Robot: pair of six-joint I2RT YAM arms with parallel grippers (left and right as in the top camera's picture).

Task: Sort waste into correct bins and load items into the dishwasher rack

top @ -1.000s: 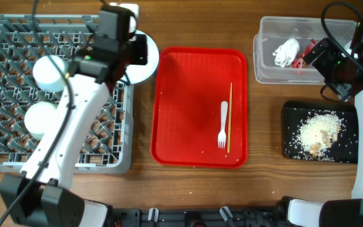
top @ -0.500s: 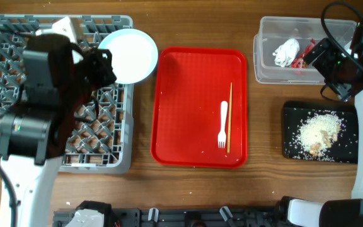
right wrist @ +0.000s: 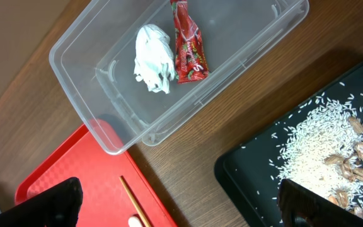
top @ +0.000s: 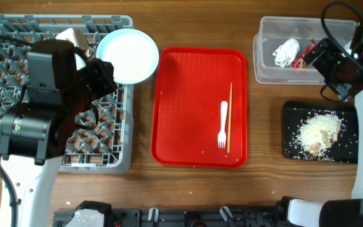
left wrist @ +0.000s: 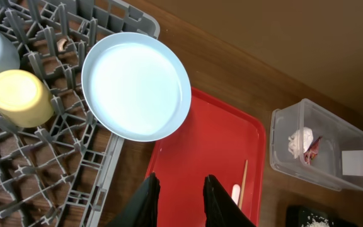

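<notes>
Plate (top: 128, 55) lies on the upper-right corner of the rack (top: 115, 161), its edge hanging over the rim toward the red tray (top: 188, 107). Your left gripper (left wrist: 180, 202) is released, fingers slightly apart with nothing between them. Your left arm (top: 36, 126) hides much of the rack from overhead; the wrist view shows a yellow cup (left wrist: 19, 96) on the pegs. Fork (top: 223, 124) and chopstick (top: 230, 116) lie side by side on the red tray. Your right gripper (right wrist: 181, 202) gapes wide and empty near the tub (top: 307, 22), which holds the tissue (top: 287, 52) and wrapper (top: 301, 60). Food scraps (top: 320, 131) lie on the black tray (top: 292, 148). The table (top: 263, 183) is brown wood.
</notes>
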